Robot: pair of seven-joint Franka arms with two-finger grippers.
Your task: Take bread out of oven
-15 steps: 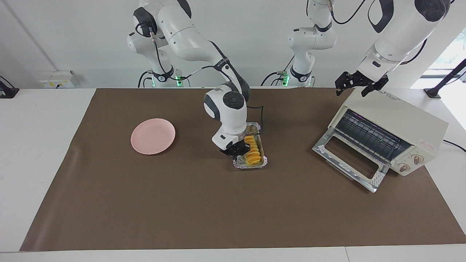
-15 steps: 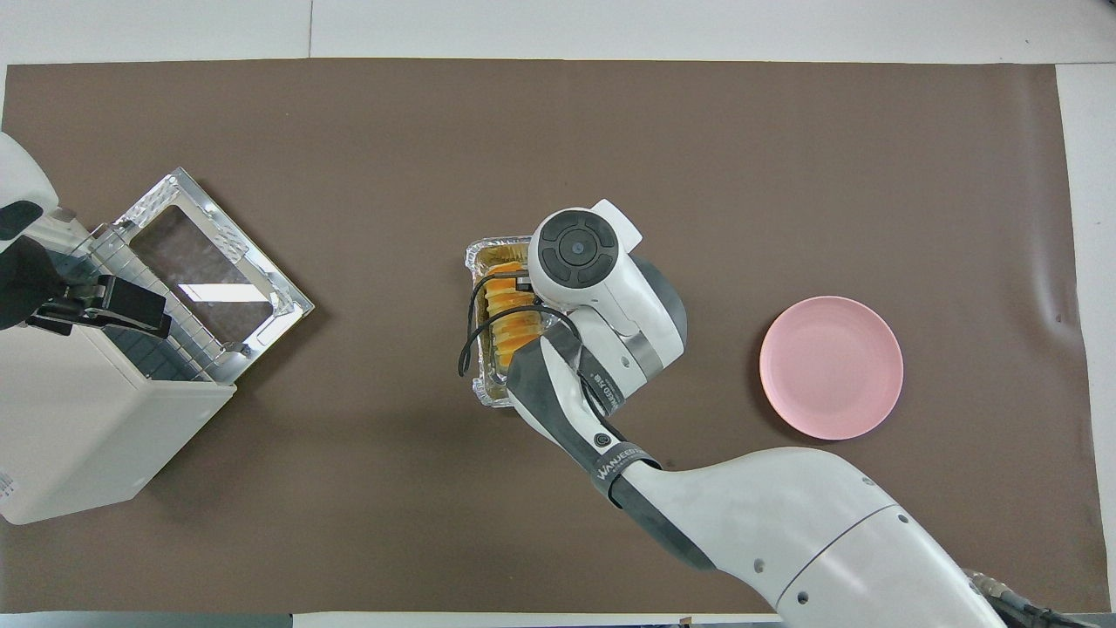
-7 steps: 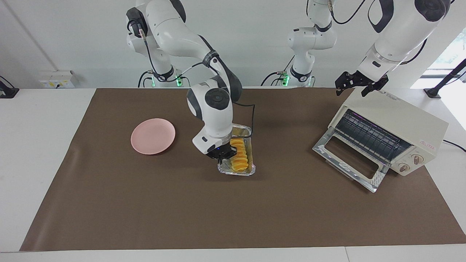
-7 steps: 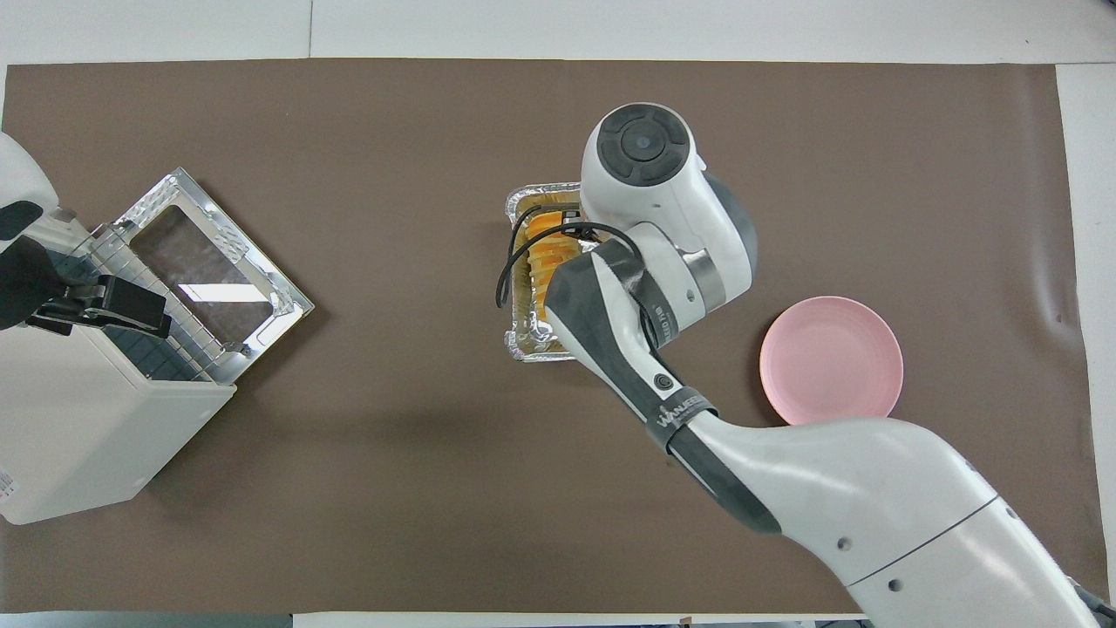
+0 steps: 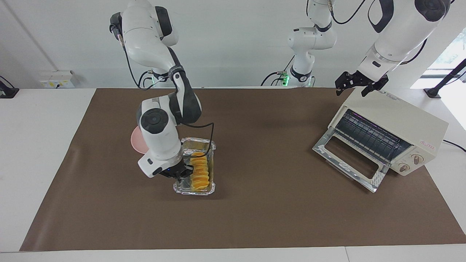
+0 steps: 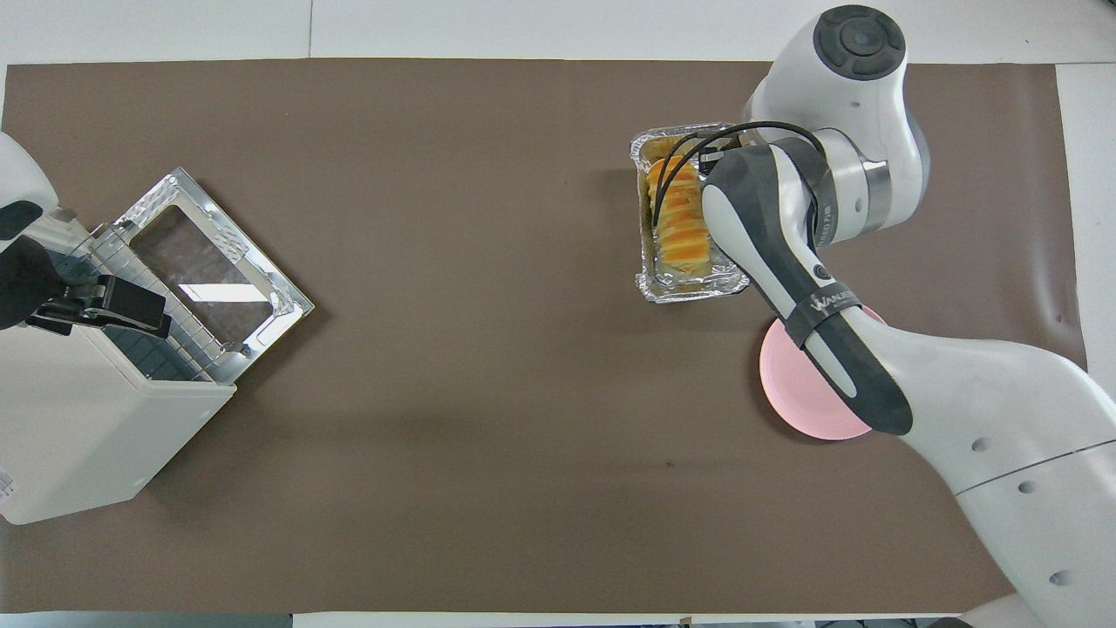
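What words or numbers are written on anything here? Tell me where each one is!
"WANJEER" or close to it, hard to be sure: white letters on the dark band of the right arm.
Red print on the oven, on its side above the knobs: too small to read.
Dark print on the oven's top near the left gripper: too small to read.
Nothing else shows writing.

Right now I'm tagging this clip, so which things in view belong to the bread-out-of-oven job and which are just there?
Part of the job:
bread, in the foil tray
oven, door down
right pincer, at the tray's rim
left pincer, waiting over the oven

Just there:
pink plate, partly hidden by the right arm
brown mat
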